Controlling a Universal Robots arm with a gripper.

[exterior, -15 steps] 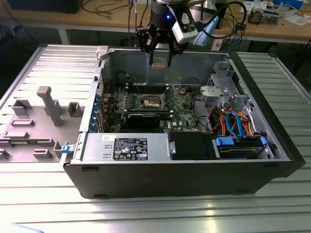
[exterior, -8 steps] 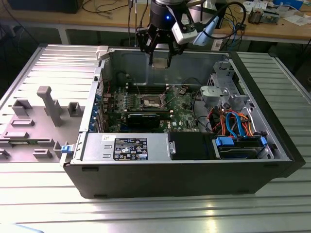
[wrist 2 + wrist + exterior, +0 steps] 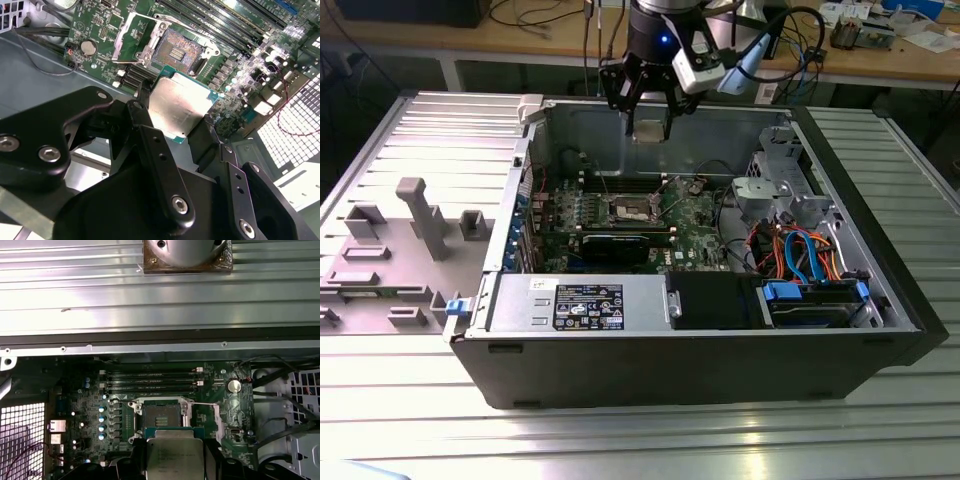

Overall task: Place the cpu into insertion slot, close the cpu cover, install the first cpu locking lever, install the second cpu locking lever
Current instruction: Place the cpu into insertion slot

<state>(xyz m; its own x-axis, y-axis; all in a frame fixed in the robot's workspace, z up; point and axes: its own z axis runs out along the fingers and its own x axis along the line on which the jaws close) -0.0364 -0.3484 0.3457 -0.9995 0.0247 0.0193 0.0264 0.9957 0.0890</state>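
My gripper (image 3: pixel 648 128) hangs above the open computer case, shut on the cpu (image 3: pixel 648 131), a flat square chip with a silver-grey top. In both wrist views the black fingers (image 3: pixel 150 135) clamp the cpu (image 3: pixel 180 106) by two opposite edges. The insertion slot (image 3: pixel 181 49) lies bare on the green motherboard below, a short way from the chip, with its dark contact field showing. The cpu cover (image 3: pixel 122 42), a thin metal frame, stands swung open beside the slot. The first wrist view shows the cpu (image 3: pixel 174 459) just off the insertion slot (image 3: pixel 159 416), and the cpu cover (image 3: pixel 216 419) lying open to one side.
Long memory slots (image 3: pixel 150 380) run beside the socket. A long black card (image 3: pixel 625 243), a grey power-supply box (image 3: pixel 580 300) and a drive cage with blue cables (image 3: pixel 800 290) fill the case's front. A grey fixture plate (image 3: pixel 420 215) lies at the exterior view's left.
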